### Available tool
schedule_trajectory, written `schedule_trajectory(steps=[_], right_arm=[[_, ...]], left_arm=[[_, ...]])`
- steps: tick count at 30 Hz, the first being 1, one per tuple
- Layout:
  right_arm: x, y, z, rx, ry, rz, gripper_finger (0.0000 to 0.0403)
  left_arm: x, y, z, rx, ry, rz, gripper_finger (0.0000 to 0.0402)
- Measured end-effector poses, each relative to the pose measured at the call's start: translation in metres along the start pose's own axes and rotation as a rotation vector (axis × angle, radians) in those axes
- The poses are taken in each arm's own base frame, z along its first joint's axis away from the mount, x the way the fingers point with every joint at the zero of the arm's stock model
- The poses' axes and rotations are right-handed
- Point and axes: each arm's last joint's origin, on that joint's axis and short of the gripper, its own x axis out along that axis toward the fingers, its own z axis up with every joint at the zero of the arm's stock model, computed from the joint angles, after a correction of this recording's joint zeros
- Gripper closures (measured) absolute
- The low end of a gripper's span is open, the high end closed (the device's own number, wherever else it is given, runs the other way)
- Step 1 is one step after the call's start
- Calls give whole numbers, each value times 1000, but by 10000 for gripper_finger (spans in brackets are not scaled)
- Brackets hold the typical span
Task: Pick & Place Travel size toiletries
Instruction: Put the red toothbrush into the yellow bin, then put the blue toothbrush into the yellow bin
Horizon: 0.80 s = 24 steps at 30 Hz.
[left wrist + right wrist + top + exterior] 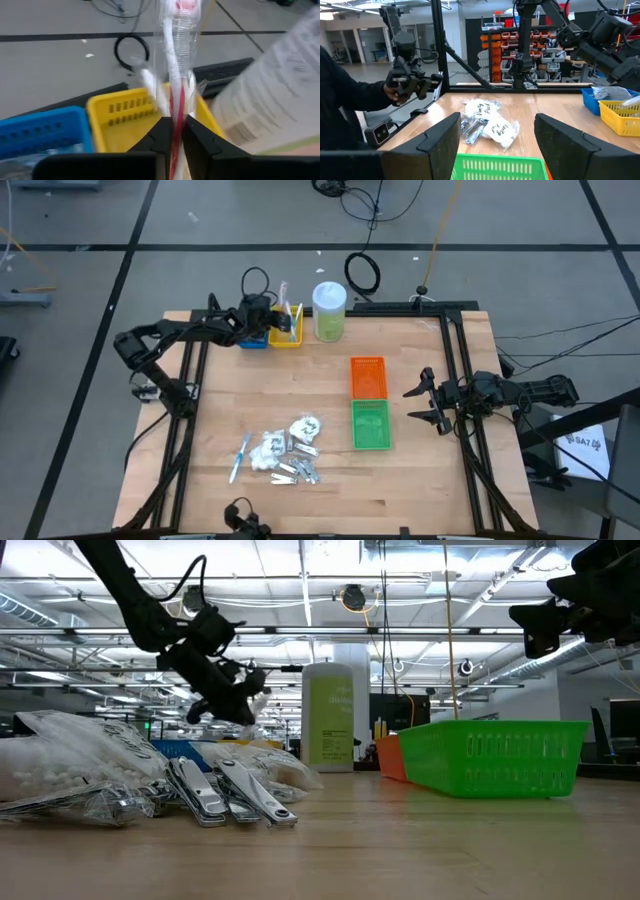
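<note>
Left wrist view, wrapped stick (177, 60) between left gripper (176, 131) jaws

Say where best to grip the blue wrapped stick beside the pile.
Probably mid-length, from straight above, fingers across its narrow width: the blue stick lies flat and slanted on the table beside the pile, its long sides seemingly free.

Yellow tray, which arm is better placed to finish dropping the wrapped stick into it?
Left. Its end effector is above the yellow tray, fingers either side of the wrapped stick. The right end effector hangs open by the green tray, far across the table.
</note>
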Motion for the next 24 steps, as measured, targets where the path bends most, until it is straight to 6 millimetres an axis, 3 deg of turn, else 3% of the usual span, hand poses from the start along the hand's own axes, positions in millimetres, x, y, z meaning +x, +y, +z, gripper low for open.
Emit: schedule_trajectory(steps=[16, 24], right_arm=[[0, 0, 0, 0, 0, 0, 161], [0, 0, 0, 0, 0, 0, 161]], left_arm=[[-1, -2, -12, 18, 96, 43, 295], [-4, -12, -20, 84, 128, 25, 216]])
